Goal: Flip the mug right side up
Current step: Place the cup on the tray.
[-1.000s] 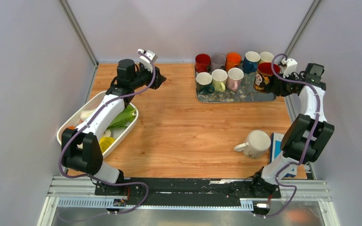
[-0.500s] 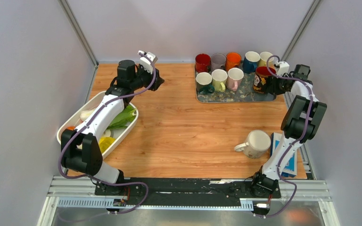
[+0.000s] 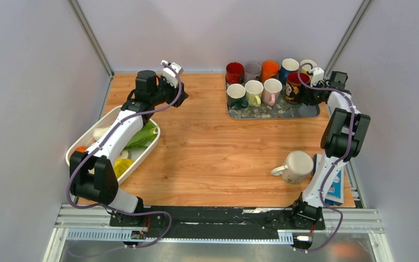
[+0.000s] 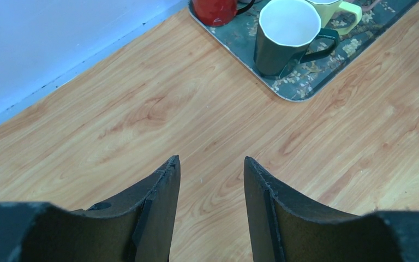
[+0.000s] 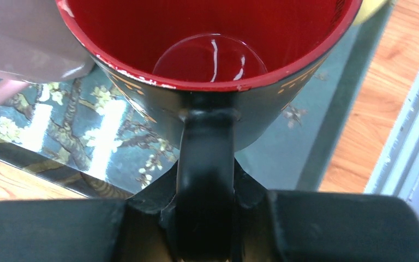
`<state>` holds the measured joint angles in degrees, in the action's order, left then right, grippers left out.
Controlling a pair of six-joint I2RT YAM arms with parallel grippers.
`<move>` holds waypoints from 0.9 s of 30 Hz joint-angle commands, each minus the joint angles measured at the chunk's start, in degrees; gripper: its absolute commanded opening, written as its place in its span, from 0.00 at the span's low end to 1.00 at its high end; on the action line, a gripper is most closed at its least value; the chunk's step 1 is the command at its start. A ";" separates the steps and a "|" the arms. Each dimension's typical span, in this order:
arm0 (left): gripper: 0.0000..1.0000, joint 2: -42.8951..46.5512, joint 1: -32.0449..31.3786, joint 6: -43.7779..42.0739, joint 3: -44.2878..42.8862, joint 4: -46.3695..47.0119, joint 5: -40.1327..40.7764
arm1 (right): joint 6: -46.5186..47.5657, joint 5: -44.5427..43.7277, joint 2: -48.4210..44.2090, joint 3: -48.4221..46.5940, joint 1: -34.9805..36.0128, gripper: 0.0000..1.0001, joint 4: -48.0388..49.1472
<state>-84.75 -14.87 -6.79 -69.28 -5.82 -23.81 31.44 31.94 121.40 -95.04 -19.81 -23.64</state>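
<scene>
A black patterned mug [image 3: 292, 87] with a red inside [image 5: 213, 33] stands mouth up over the right part of the flowered tray [image 3: 262, 112]. My right gripper [image 3: 306, 94] is shut on its black handle [image 5: 206, 164], one finger on each side. A cream mug [image 3: 296, 166] rests on the wooden table near the right arm's base, handle to the left, its opening not showing. My left gripper [image 3: 184, 91] hovers open and empty over bare wood at the back left, its fingers [image 4: 161, 191] apart.
Several upright mugs [image 3: 253, 87] fill the tray, among them a dark green one [image 4: 283, 33]. A white basin [image 3: 142, 155] of vegetables lies under the left arm. A blue box [image 3: 335, 185] sits at the right edge. Walls close in on three sides.
The right arm has swung left and back, lowering the black mug towards the right part of the tray. The left arm has stayed put.
</scene>
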 commanded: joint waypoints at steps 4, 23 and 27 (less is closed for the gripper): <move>0.54 2.56 0.16 -2.01 -1.36 -0.24 0.06 | -0.26 0.72 -1.16 0.83 3.36 0.04 6.01; 0.54 2.53 0.15 -3.13 -0.27 -0.55 -0.63 | 9.26 -0.59 5.64 -8.26 -0.32 0.45 0.26; 0.53 2.57 0.16 -3.39 -0.38 -0.70 -0.50 | 10.48 -3.29 6.05 -9.69 -0.46 0.48 0.39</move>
<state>-84.73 -14.87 -9.10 -69.28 -7.05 -23.66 39.55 30.72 126.69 -100.92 -19.97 -23.64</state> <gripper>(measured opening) 0.534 0.463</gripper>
